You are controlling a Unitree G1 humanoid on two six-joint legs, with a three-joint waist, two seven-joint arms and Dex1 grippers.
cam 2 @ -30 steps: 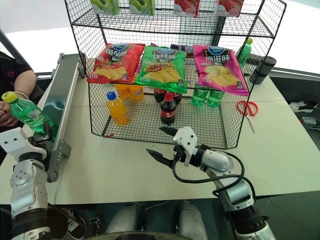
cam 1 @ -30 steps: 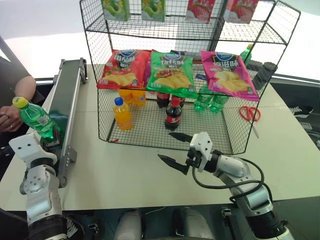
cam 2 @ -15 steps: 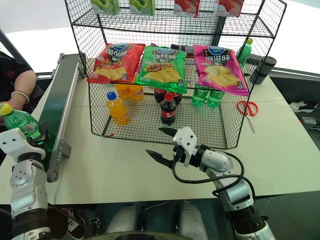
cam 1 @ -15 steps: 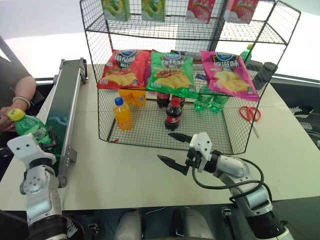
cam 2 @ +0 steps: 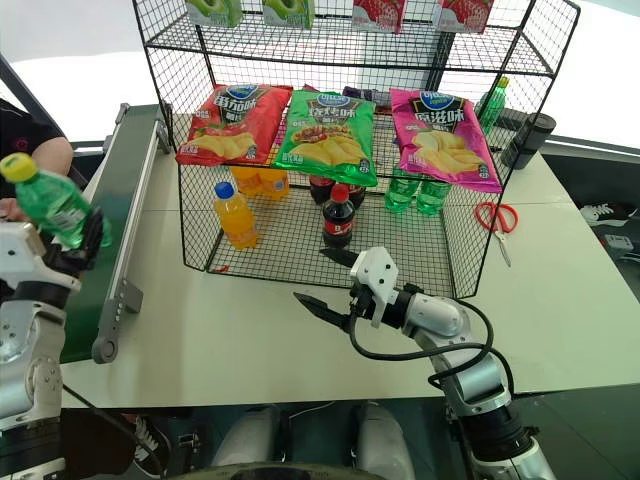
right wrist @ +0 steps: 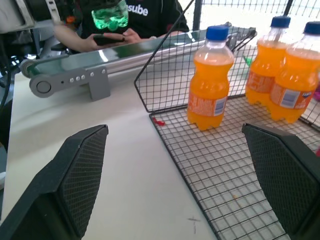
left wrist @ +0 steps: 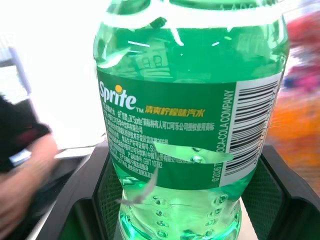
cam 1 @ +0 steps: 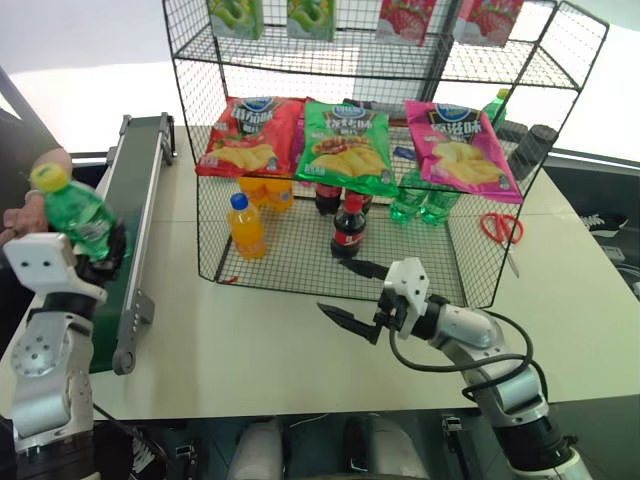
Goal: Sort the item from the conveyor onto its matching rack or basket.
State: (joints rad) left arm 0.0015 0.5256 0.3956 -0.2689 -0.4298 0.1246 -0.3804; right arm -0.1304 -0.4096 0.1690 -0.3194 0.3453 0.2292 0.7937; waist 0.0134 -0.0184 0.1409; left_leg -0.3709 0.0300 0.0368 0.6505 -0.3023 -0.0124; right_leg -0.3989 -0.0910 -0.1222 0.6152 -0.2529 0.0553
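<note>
The item, a clear-green soda bottle point(cam 1: 78, 215) with a yellow cap, stands nearly upright in my left gripper point(cam 1: 108, 248), which is shut on its lower body. It hangs just above the middle of the conveyor point(cam 1: 135, 195), at the belt's left edge. In the left wrist view the bottle's label point(left wrist: 190, 125) shows close up between the black fingers point(left wrist: 92, 200). The black wire rack point(cam 1: 300, 262) stands mid-table with chip bags hung on it. My right gripper point(cam 1: 352, 293) is open and empty, low over the table before the rack's front edge.
On the rack's floor stand an orange soda bottle point(cam 1: 245, 228), a cola bottle point(cam 1: 346, 228) and green bottles point(cam 1: 420, 205). Red scissors point(cam 1: 497, 228) lie to the right of the rack. A person's hand point(cam 1: 20, 215) is at the left, beside the conveyor.
My left gripper has shut on the green bottle and lifted it up and a little to the right, more upright. The right arm has stayed put.
</note>
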